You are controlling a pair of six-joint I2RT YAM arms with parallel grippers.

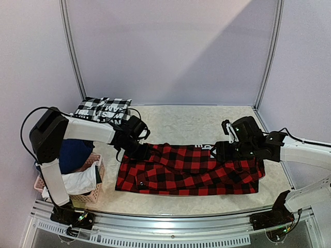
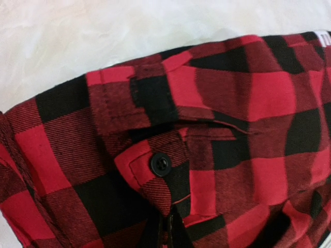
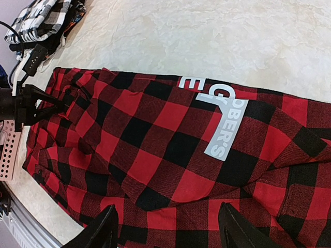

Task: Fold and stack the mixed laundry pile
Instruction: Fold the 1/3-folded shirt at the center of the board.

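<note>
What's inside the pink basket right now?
The pink basket holds a white garment and a navy piece behind it. The left arm covers its left side, so anything deeper is hidden.

The pale mottled desk [image 1: 181, 121] carries a spread red-and-black plaid shirt [image 1: 181, 173], a black-and-white checked garment [image 1: 95, 108] far left, and a pink basket [image 1: 95, 194] near left.

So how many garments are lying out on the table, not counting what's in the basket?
2: the red-and-black plaid shirt spread out in the middle, and a black-and-white checked piece folded at the back left. Others may be hidden underneath them.
</note>
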